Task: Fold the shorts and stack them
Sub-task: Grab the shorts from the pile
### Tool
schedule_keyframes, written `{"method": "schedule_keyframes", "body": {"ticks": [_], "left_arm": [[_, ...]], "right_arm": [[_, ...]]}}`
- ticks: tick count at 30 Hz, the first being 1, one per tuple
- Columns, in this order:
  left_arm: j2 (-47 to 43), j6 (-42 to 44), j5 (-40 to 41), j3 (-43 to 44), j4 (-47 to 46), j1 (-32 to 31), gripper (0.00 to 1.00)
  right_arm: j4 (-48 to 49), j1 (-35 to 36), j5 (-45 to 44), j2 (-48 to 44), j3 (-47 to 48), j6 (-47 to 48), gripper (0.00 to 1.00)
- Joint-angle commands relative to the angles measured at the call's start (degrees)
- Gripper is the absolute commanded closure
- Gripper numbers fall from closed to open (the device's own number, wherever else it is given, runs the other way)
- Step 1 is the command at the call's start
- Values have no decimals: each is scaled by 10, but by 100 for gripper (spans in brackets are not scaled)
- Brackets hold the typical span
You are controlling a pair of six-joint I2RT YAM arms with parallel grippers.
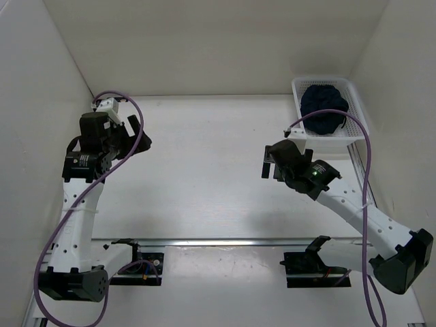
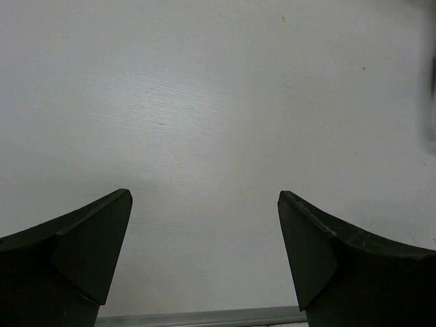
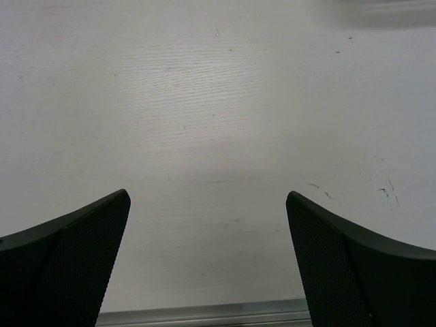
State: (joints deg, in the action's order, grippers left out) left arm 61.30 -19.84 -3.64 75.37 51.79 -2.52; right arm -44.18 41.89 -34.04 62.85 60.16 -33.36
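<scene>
The dark navy shorts (image 1: 324, 107) lie bunched in a heap inside the white mesh basket (image 1: 355, 127) at the back right of the table. My left gripper (image 1: 136, 136) is open and empty, held above the left side of the table; its wrist view shows only bare white table between its fingers (image 2: 88, 245). My right gripper (image 1: 270, 162) is open and empty, right of centre, in front and to the left of the basket; its wrist view shows only bare table between its fingers (image 3: 82, 252).
White walls enclose the table at the left, back and right. A metal rail (image 1: 231, 241) runs along the near edge by the arm bases. Purple cables loop from both arms.
</scene>
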Motion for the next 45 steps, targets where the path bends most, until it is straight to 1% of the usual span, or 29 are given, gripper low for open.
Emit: {"method": "schedule_keyframes", "body": {"ticks": [1, 5, 6, 7, 8, 9, 10, 12, 13, 15, 17, 18, 19, 21, 22, 23, 25, 26, 27, 29, 30, 32, 33, 35, 36, 37, 40, 43, 45], "left_arm": [[-13, 28, -47, -8, -9, 0, 0], [-13, 33, -53, -8, -9, 0, 0], [-13, 33, -53, -8, -9, 0, 0], [-13, 33, -53, -8, -9, 0, 0], [-13, 33, -53, -8, -9, 0, 0], [-13, 39, -65, -8, -9, 0, 0], [-13, 44, -73, -8, -9, 0, 0], [-13, 59, -91, -8, -15, 0, 0], [-19, 59, -97, -8, -24, 0, 0], [-35, 51, -97, -8, -36, 0, 0], [-35, 45, -97, -8, -42, 0, 0], [-35, 45, -97, -2, -42, 0, 0], [-35, 45, -103, -2, -42, 0, 0], [-29, 45, -103, -2, -42, 0, 0], [-23, 45, -103, -2, -42, 0, 0], [-18, 45, -88, -2, -42, 0, 0], [-13, 37, -82, -2, -42, 0, 0], [-7, 37, -74, 3, -42, 0, 0], [-7, 37, -68, 3, -42, 0, 0], [0, 37, -55, 3, -42, 0, 0], [0, 37, -50, 3, -42, 0, 0], [7, 31, -26, 3, -42, 0, 0], [13, 30, -19, 3, -42, 0, 0], [20, 24, -8, 3, -49, 0, 0], [20, 24, -1, 3, -49, 0, 0], [26, 24, 4, 3, -49, 0, 0], [31, 24, 4, 3, -49, 0, 0], [31, 19, -3, 3, -49, 0, 0], [25, 19, -18, 3, -49, -6, 0]], "right_arm": [[-7, -1, -45, 3, 7, -17, 0], [-25, -19, -106, 33, 42, -41, 0], [-25, -31, -106, 39, 61, -28, 0], [-25, -66, -106, 56, 75, 3, 0], [0, -89, -87, 66, 90, 29, 0], [9, -116, -31, 78, 108, 52, 0], [16, -177, 15, 107, 152, 79, 0], [35, -242, 114, 141, 196, 87, 1], [35, -294, 155, 181, 236, 87, 1], [44, -329, 207, 227, 280, 87, 1], [44, -363, 177, 300, 321, 70, 0], [44, -376, 177, 326, 367, 62, 0], [44, -405, 200, 379, 394, 55, 0], [38, -432, 241, 434, 444, 43, 0], [38, -451, 255, 489, 496, 36, 0], [38, -458, 252, 567, 545, 19, 2], [32, -472, 244, 618, 593, 11, 2], [32, -477, 244, 640, 642, 5, 3], [32, -482, 244, 685, 665, -7, 3], [39, -491, 276, 744, 726, -13, 6], [47, -499, 290, 763, 747, -18, 12], [54, -505, 301, 816, 795, -11, 16], [54, -505, 308, 830, 832, -11, 20], [76, -511, 319, 849, 844, -11, 27], [87, -511, 326, 855, 844, -11, 34], [103, -511, 332, 855, 844, -11, 58], [109, -511, 333, 824, 828, -25, 100], [138, -511, 313, 731, 749, -25, 100], [155, -511, 313, 647, 706, -19, 100]]}}
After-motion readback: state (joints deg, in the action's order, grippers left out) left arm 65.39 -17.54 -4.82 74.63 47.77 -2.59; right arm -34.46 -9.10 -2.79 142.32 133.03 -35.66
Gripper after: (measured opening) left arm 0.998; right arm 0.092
